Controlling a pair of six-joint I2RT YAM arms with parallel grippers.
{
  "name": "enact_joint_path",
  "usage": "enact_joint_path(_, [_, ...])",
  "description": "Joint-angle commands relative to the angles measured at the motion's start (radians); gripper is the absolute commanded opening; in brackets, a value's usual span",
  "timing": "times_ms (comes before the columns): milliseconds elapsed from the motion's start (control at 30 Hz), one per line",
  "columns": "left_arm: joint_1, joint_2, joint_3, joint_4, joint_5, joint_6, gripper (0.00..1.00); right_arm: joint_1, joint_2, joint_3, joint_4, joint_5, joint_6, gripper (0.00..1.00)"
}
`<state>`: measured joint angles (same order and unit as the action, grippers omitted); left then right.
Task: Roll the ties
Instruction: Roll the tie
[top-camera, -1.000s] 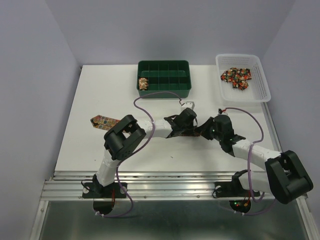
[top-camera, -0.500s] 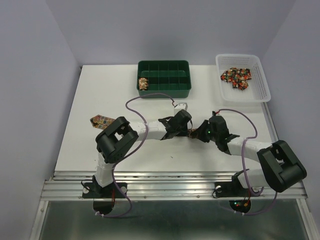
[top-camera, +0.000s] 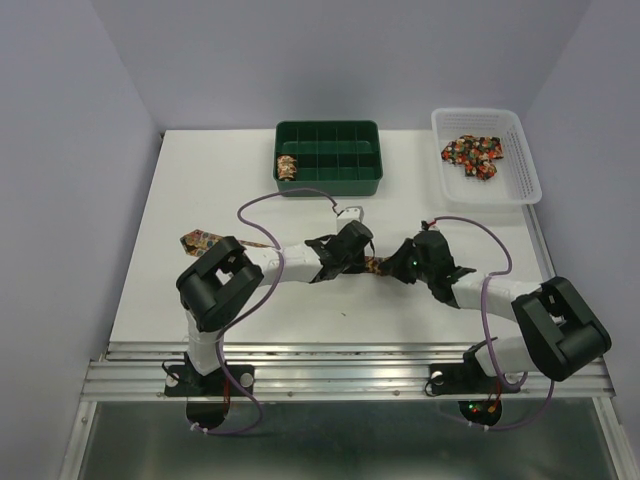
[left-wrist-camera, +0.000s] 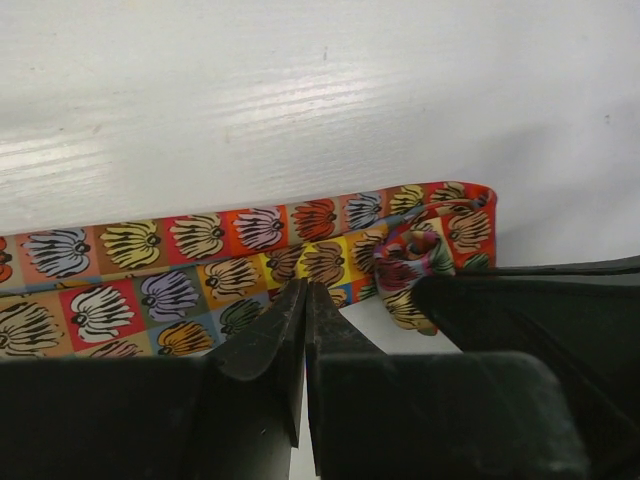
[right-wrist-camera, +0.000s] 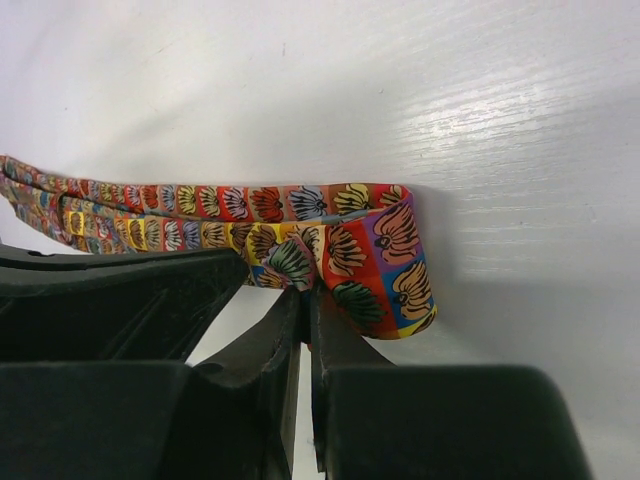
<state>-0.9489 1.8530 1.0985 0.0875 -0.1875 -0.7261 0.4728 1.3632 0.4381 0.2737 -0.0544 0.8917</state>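
- The white desk (top-camera: 200, 180) fills the top view, with both arm bases at its 6 o'clock edge.
- The left arm (top-camera: 290, 262) and the right arm (top-camera: 480, 295) bend inward and meet near the desk's centre.
- A green tray (top-camera: 330, 186) with compartments stands at 12 o'clock.
- A white basket (top-camera: 525, 170) stands at 2 o'clock.
- The long tie (left-wrist-camera: 200, 270) lies flat across the middle. Its wide end points to 9 o'clock, and its other end is folded back on itself between the two arms.
- A heap of ties (top-camera: 473, 154) lies in the basket.
- The left tool (left-wrist-camera: 305, 295) is clenched, and its tips seem to nip the strip's near edge just beside the fold.
- The right tool (right-wrist-camera: 305, 300) is clenched on the folded end, which curls over its tips.
- A rolled tie (top-camera: 287, 167) sits in the tray's 9 o'clock compartment.
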Motion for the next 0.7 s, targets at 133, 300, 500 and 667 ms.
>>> enact_joint_path(133, [0.016, -0.031, -0.038, 0.017, -0.006, -0.006, 0.13, 0.009, 0.007, 0.062, 0.056, 0.033, 0.023, 0.01])
enact_joint_path(300, [0.021, -0.034, -0.052, 0.027, 0.005, -0.007, 0.12, 0.012, 0.030, 0.065, 0.082, 0.016, 0.033, 0.01])
enact_joint_path(500, [0.021, -0.051, -0.060, 0.037, 0.013, -0.007, 0.12, 0.015, 0.057, 0.077, 0.102, 0.010, 0.038, 0.01])
enact_joint_path(667, [0.021, -0.054, -0.065, 0.046, 0.019, -0.009, 0.11, 0.030, 0.099, 0.094, 0.116, 0.001, 0.039, 0.01])
